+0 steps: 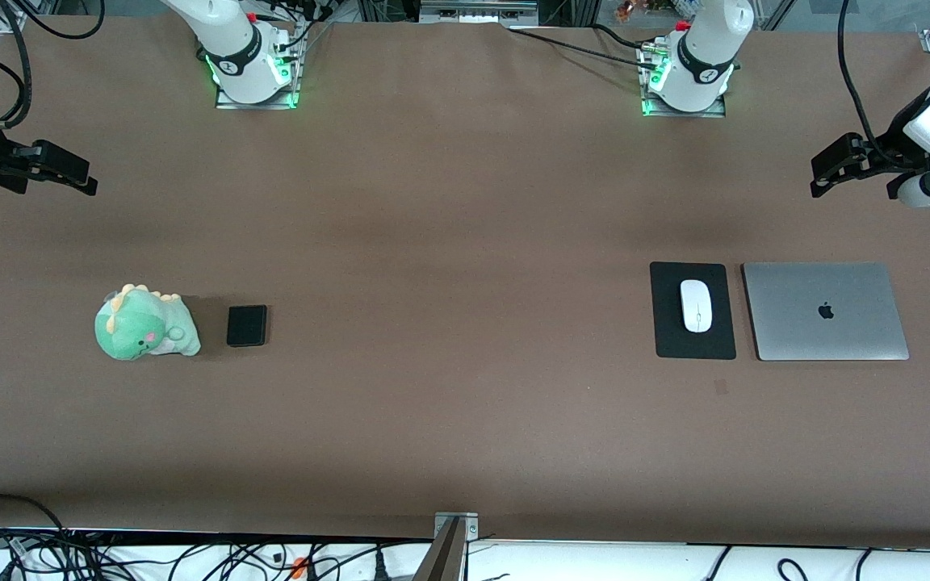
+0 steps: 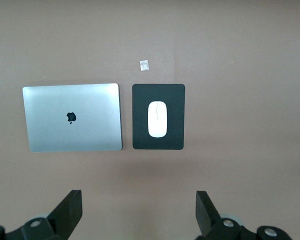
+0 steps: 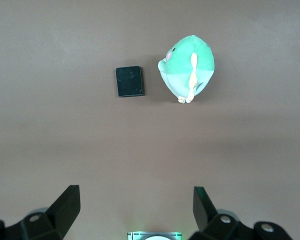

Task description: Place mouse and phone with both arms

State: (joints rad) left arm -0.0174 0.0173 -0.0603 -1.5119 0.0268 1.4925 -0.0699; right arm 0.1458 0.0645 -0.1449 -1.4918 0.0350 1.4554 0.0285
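Front view: white mouse (image 1: 697,305) on black mat (image 1: 667,339), glossy, slippery, likely light; best pinched across long sides. Phone (image 1: 246,325) stiff, thin. Left gripper (image 1: 824,171), right gripper (image 1: 77,179) both spread, empty.

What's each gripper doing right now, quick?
Left gripper: open, holding nothing, up over bare table at its own end.
Right gripper: open, holding nothing, up over bare table at its own end.

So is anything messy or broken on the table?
Nothing looks broken or spilled. The mouse sits straight on its black mat beside the closed laptop. The phone lies flat beside a green plush dinosaur, which lies tipped on its side. One tiny pale scrap lies on the table near the mat.
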